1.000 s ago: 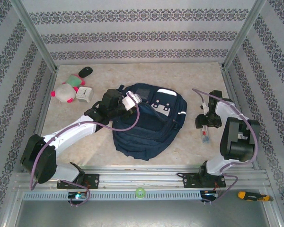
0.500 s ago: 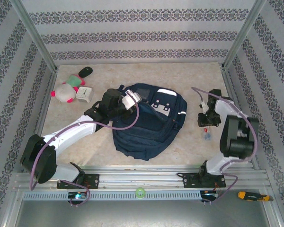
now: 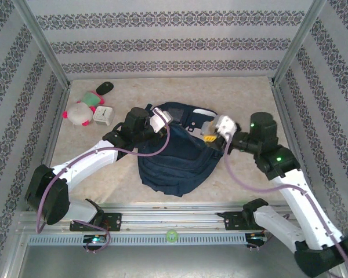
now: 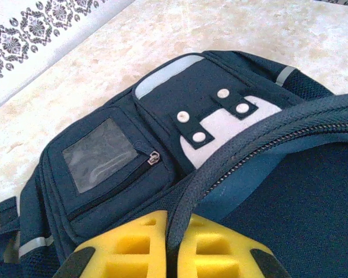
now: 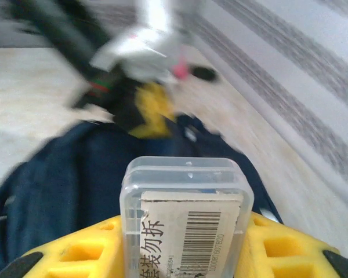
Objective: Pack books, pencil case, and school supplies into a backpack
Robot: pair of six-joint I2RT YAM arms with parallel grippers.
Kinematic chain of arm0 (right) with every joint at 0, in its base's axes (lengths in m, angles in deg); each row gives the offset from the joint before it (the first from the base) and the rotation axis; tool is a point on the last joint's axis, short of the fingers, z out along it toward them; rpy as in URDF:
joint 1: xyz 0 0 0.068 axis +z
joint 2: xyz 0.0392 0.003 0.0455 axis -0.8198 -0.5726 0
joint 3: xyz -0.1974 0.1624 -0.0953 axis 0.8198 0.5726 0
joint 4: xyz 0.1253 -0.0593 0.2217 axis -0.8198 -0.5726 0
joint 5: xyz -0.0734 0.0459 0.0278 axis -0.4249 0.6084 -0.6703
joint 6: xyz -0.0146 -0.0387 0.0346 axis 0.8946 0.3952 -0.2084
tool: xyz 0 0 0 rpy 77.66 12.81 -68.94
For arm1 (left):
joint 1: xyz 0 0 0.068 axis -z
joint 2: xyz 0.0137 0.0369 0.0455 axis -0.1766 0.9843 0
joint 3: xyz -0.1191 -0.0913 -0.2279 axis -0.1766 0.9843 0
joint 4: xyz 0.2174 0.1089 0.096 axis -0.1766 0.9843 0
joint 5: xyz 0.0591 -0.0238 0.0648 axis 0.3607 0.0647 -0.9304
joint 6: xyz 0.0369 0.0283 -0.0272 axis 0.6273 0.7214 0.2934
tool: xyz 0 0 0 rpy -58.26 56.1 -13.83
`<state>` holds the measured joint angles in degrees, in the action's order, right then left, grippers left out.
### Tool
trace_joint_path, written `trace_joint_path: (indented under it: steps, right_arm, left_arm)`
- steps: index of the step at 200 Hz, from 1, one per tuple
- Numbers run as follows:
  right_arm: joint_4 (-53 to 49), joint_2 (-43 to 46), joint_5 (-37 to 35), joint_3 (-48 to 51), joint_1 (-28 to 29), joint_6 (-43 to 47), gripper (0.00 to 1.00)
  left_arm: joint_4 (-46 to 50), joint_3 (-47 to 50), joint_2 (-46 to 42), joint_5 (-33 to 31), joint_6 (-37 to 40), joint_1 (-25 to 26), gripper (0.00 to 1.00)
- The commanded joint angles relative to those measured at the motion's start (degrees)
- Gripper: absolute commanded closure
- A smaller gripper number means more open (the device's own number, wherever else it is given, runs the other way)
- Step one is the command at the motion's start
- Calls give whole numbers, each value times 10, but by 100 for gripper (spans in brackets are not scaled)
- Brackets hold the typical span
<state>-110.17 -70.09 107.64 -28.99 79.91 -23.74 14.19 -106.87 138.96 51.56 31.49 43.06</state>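
The dark navy backpack (image 3: 174, 162) lies mid-table, its front pockets and white patches (image 4: 220, 124) facing up. My left gripper (image 3: 164, 120) (image 4: 173, 231) is shut on the backpack's zipped opening edge (image 4: 232, 156) and holds it raised. Over the backpack's right side, my right gripper (image 3: 209, 135) (image 5: 185, 231) is shut on the pencil case (image 5: 185, 202), a clear pale plastic box with a barcode label. It hangs above the navy fabric (image 5: 58, 174), facing the blurred left gripper (image 5: 148, 104). The books and the school supplies are out of view.
A pink-and-white plush toy (image 3: 78, 113) with a green body, a white square clock (image 3: 103, 114) and a small black object (image 3: 105, 87) sit at the back left. Patterned walls and metal posts (image 3: 43, 46) enclose the table.
My right gripper shut on the pencil case at the table's right side, lifted it and swung left to the backpack. The left gripper kept its hold; the backpack's top edge is still raised.
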Motion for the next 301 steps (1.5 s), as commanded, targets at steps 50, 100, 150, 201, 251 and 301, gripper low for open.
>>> trace_joint_path:
  steps: [50,100,150,201,251,301]
  right_arm:
    - [38,-166,-162,-25,193,154,71]
    - [17,-262,-288,-69,185,143,55]
    - [4,-233,-295,-75,185,101,37]
    - [61,-123,-267,-5,183,47,37]
    - [126,-151,-281,30,141,15,37]
    - [166,-189,-150,38,71,16,100]
  left_arm:
    - [-41,-32,-26,60,-47,-10,100]
    - [-56,-24,-42,83,-51,-9,100]
    - [-53,-19,-41,81,-50,-10,100]
    - [-55,-3,-47,113,-31,-9,100]
    - [-53,6,-49,185,-25,-10,98]
    - [-31,45,-81,188,-21,-24,54]
